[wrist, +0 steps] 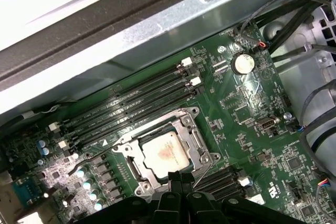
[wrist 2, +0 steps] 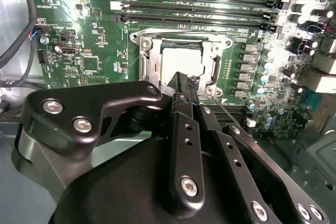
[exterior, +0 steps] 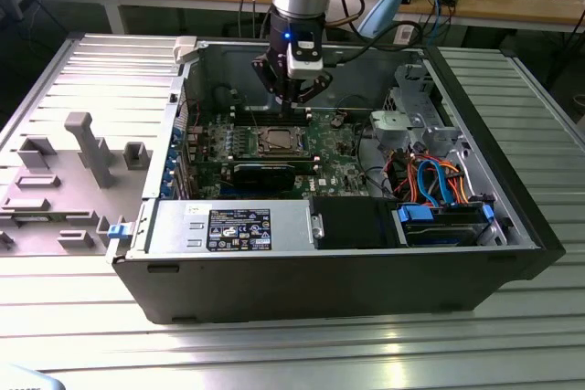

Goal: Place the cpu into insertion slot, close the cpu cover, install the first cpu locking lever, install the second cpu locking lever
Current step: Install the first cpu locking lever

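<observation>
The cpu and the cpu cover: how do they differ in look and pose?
The cpu is a solid pale square plate, while the cpu cover is an open silvery frame with a square window. The cpu lies in the middle; the cpu cover runs around it. Both lie flat on the green board.

A black label with white print sits on the silvery power supply housing; its characters are illegible. The green motherboard carries white silkscreen marks and a white triangle sign, none readable.
</observation>
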Robot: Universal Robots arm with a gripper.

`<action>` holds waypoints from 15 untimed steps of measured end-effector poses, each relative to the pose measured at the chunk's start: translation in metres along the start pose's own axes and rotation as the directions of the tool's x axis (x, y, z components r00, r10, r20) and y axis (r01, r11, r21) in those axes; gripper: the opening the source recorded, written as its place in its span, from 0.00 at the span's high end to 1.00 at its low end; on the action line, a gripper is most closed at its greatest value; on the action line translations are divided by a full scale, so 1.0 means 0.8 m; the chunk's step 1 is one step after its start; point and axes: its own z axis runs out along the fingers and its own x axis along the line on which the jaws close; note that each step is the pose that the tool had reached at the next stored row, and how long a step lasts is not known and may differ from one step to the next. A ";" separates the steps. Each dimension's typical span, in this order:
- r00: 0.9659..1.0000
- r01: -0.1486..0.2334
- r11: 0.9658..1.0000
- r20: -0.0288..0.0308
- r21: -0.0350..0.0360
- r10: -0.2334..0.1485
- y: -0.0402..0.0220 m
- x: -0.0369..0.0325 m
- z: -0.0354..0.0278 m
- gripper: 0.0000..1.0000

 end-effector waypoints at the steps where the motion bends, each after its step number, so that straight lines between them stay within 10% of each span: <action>1: 1.000 0.004 1.000 0.000 0.000 -0.004 0.0000 0.0000 -0.0001 0.89; 15: 0.999 0.038 0.999 0.003 0.000 -0.038 0.0000 0.0000 -0.0001 0.89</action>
